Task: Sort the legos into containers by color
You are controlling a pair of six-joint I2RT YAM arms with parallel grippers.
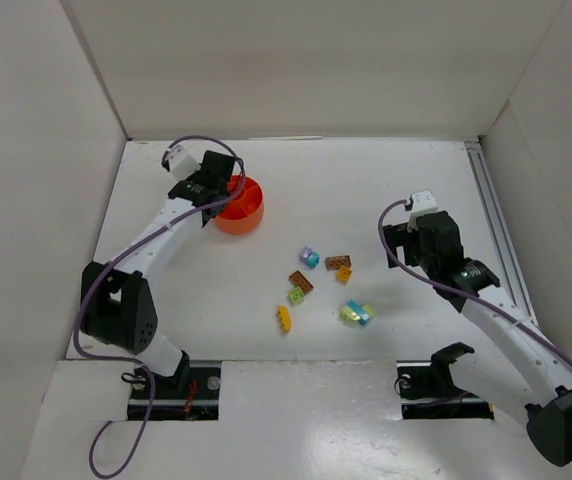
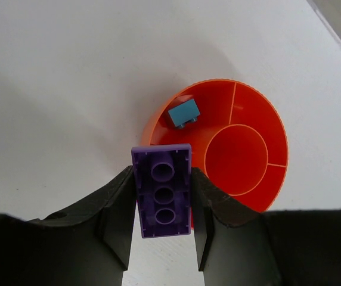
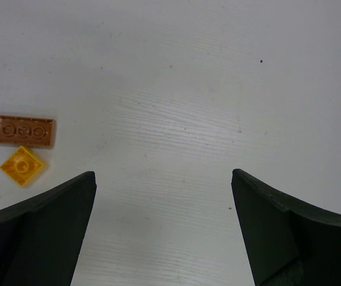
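- The left gripper (image 1: pixel 224 196) (image 2: pixel 161 179) hovers at the left edge of the orange-red dish (image 1: pixel 250 214) (image 2: pixel 278 128). Its jaws are clamped on the long sides of a purple brick (image 2: pixel 161 192).
- The purple brick is held underside up, with three round hollows showing. In the left wrist view its far end overlaps the dish's left rim.
- Thin inner walls split the dish into outer compartments around a round central hub. A cyan brick (image 2: pixel 183 112) lies in the outer compartment just beyond the purple brick's far end.
- The loose legos lie on the white table (image 1: pixel 386 190), right of the dish and closer to the arm bases, well apart from it.
- Going rightward from the dish they are:
  - a yellow brick (image 1: pixel 284 318)
  - a lime green brick (image 1: pixel 296 296)
  - a brown brick (image 1: pixel 301 282)
  - a purple-and-cyan pair (image 1: pixel 309 257)
  - a brown plate (image 1: pixel 338 262) (image 3: pixel 22 130)
  - an orange brick (image 1: pixel 344 274) (image 3: pixel 22 165) just beside the brown plate
  - a pale yellow and cyan cluster (image 1: pixel 357 312)
- The right gripper (image 1: pixel 404 240) (image 3: pixel 164 179) is far to the right of the dish, beyond the loose legos. Its jaws are spread wide over bare table with nothing between them. The brown plate and the orange brick lie off to the dish side of its fingers (image 3: pixel 51 226).
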